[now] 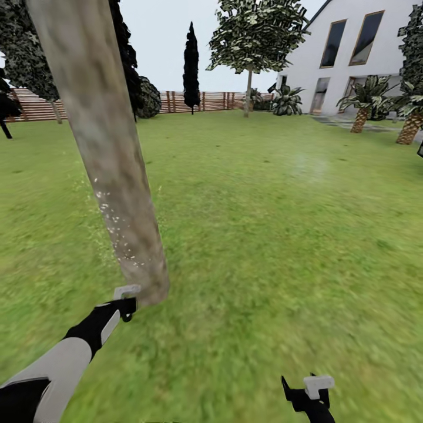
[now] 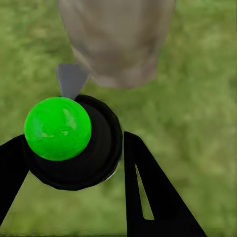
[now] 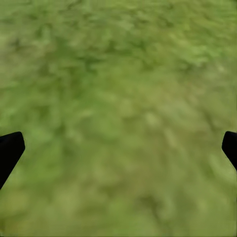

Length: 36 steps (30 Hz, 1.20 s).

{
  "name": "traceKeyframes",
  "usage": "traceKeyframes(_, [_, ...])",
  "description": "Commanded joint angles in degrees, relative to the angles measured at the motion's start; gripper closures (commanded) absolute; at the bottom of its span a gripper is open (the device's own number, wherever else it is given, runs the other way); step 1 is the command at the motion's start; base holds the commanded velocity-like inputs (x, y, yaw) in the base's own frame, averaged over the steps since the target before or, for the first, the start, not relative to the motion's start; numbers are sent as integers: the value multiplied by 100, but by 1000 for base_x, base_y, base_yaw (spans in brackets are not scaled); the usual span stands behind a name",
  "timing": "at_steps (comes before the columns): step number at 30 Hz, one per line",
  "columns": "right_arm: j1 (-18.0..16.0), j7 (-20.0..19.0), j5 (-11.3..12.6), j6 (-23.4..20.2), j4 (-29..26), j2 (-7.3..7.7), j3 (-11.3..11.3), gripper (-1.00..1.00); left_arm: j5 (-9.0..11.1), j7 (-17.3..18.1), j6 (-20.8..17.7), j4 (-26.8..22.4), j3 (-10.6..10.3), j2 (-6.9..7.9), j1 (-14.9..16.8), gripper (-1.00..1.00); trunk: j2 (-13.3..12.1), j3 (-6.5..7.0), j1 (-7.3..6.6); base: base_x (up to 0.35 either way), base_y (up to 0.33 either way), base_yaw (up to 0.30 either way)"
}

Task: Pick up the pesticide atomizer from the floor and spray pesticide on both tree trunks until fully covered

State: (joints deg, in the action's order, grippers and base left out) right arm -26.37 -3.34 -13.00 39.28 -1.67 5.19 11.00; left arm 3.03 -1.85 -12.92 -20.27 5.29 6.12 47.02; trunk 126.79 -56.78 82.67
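A thick grey-brown tree trunk (image 1: 111,158) leans up through the left of the head view, with whitish pesticide specks (image 1: 117,229) on its lower part. My left gripper (image 1: 126,302) is at the trunk's base, shut on the pesticide atomizer (image 2: 94,158), a dark round body with a bright green knob and a grey nozzle pointing at the trunk (image 2: 118,39). My right gripper (image 1: 308,390) hangs low at the right over grass, open and holding nothing; in the right wrist view its fingertips (image 3: 10,148) stand far apart.
Grass lawn (image 1: 282,235) stretches ahead and to the right. A brown slat fence (image 1: 200,101) runs along the back with a dark cypress (image 1: 191,64) and a leafy tree (image 1: 252,41). A white house (image 1: 352,53) and palms (image 1: 361,103) stand at the far right.
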Motion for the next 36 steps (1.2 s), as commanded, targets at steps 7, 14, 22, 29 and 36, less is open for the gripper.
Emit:
traceKeyframes(7, [0, -16, -1, -1, 0, 0, 2, -100, -12, 1, 0, 6, 9, -38, 0, 100, 0, 0, 0, 53, -75, 100])
traceKeyframes(14, [0, -18, -1, -3, 0, 0, -1, -100, -4, 1, 0, 6, 11, -40, 0, 100, 0, 0, 0, 117, -252, 21])
traceKeyframes(22, [0, -18, -1, -2, 0, 0, 1, -100, -3, 1, 0, 6, 8, -40, 0, 100, 0, 0, 0, 93, -262, 181])
traceKeyframes(29, [0, -18, -1, -3, 0, 0, -1, -100, 5, 1, 0, 7, 9, -48, 0, 100, 0, 0, 0, 91, -263, 28])
traceKeyframes(36, [0, -18, -1, 0, 0, 0, -1, -100, 5, 1, 0, 6, 10, -48, 0, 100, 0, 0, 0, 91, -263, 258])
